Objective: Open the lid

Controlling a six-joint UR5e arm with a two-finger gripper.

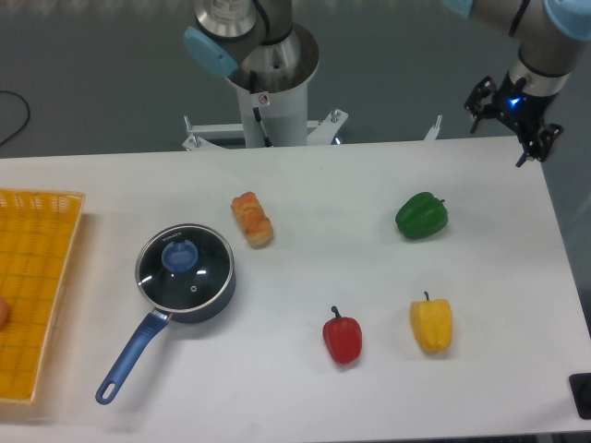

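Glass lid (185, 267) seated flat on the dark blue saucepan (199, 297), left-centre of the white table (305, 397); nothing started yet.

Left to right: yellow basket (37, 295) at the table's left edge; saucepan with handle (131, 360) running down-left toward the near edge, lid's blue knob (179, 256) facing straight up. The lid is round, so no long axis of its own; only the pan's handle gives a direction. Then a bread roll (252, 219), red pepper (343, 338), yellow pepper (432, 325), green pepper (422, 215). My gripper (513, 120) hangs at the far right corner, well apart from the pan; too small to say whether the fingers are parted. Step in hand, as I judge: the approach. Next I need to cross left, come down over the knob, pinch it, lift straight up.
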